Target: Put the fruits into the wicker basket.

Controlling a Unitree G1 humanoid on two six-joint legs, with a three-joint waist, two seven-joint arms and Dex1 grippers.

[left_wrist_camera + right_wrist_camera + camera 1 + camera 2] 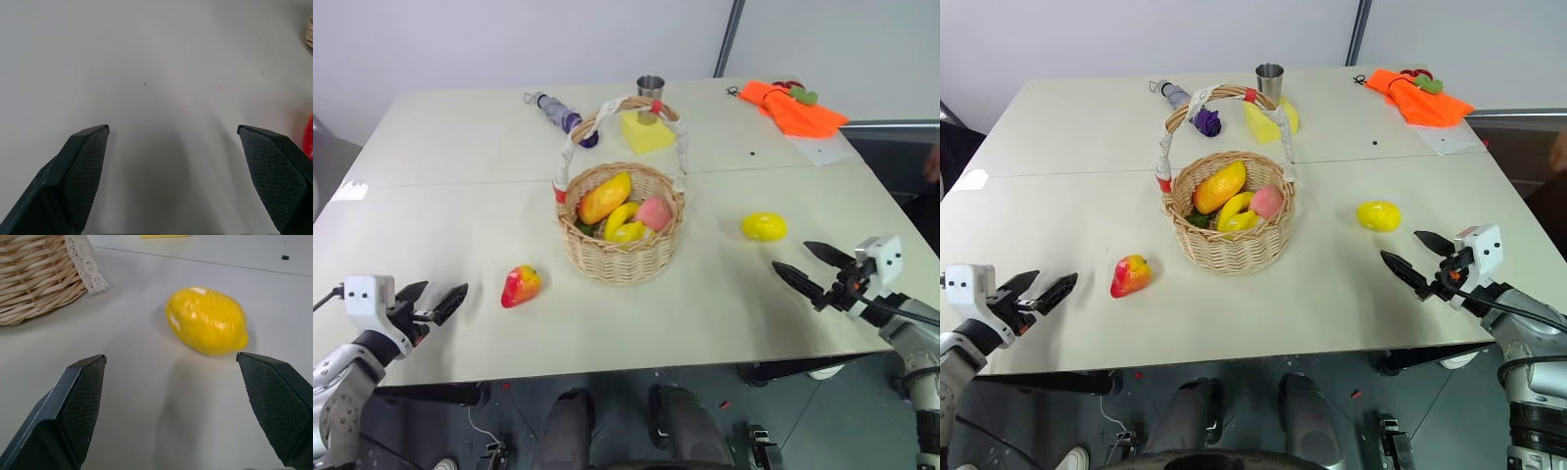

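Now both arms reach low, left claw point(437, 301) and right claw point(813, 269) spread apart, empty.

table point(489, 147): pale, seam across middle | wall point(509, 39): plain white | pole point(731, 37): grey, slanted, behind table | floor point(509, 411): dark, under near edge

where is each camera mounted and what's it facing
Left and right eye views: on the head, looking down at the table with the wicker basket; both arms show.
Left wrist view: looks along the open left gripper at bare tabletop.
Right wrist view: looks along the open right gripper at the lemon, shared with the eye views.
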